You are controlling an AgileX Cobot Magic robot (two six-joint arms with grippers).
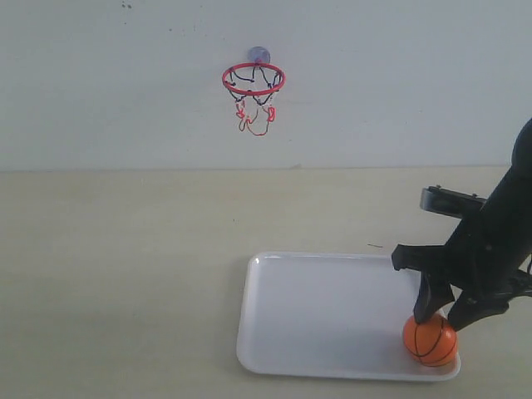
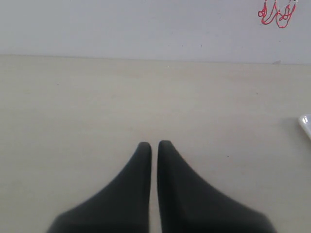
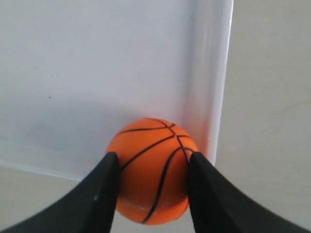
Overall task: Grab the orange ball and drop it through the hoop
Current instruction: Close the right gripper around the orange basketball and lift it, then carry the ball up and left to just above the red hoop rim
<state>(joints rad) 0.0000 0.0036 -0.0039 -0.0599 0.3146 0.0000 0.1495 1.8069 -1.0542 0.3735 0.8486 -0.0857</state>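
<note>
The orange ball [image 1: 430, 339] sits in the near right corner of the white tray [image 1: 316, 307]. My right gripper [image 1: 446, 321] comes down on it from the right. In the right wrist view the two black fingers [image 3: 104, 184] press against both sides of the ball [image 3: 153, 170], so my right gripper [image 3: 153, 156] is shut on it. The hoop [image 1: 253, 79], a red ring with a string net, hangs on the back wall, well above and to the left. My left gripper [image 2: 154, 144] is shut on nothing above the bare table; the exterior view does not show it.
The tray's raised rim [image 3: 214, 97] runs right beside the ball. A corner of the tray [image 2: 306, 124] and the bottom of the hoop's net [image 2: 276, 14] show in the left wrist view. The beige table [image 1: 125, 274] stretches left of the tray to the white wall.
</note>
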